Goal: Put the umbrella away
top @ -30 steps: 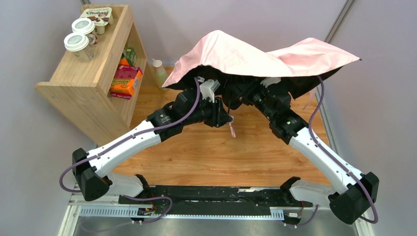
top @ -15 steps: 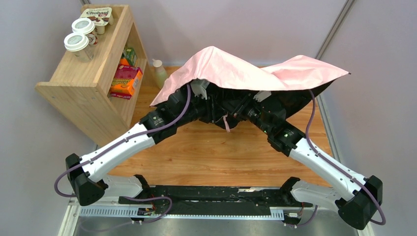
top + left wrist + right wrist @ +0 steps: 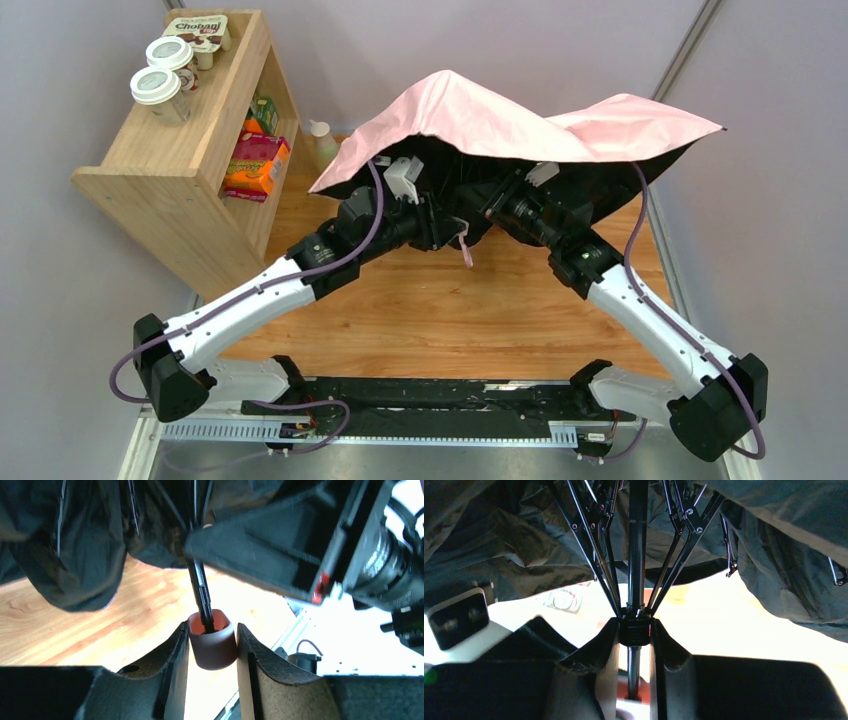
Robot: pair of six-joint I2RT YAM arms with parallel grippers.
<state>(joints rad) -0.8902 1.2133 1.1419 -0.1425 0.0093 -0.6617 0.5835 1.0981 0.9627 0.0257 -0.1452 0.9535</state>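
Umbrella (image 3: 520, 125) held above tabletop (image 3: 420, 310), canopy (image 3: 470, 110) half-spread. Left gripper (image 3: 212, 640) clamps handle (image 3: 214, 652); right gripper (image 3: 634, 629) clamps runner (image 3: 636, 636) on shaft (image 3: 638, 540). Judged mid-collapse: full closing and stowing remain.

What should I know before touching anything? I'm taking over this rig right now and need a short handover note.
Left gripper: shut on the handle of the umbrella, above the table.
Right gripper: shut on the black slider on the shaft, where the ribs meet.
Umbrella: held in the air between both arms, with its pink canopy spread over them and partly slack.
Done: both grips are set.
Left: collapse the canopy, probably by drawing the slider toward the handle, then fold the umbrella and stow it.
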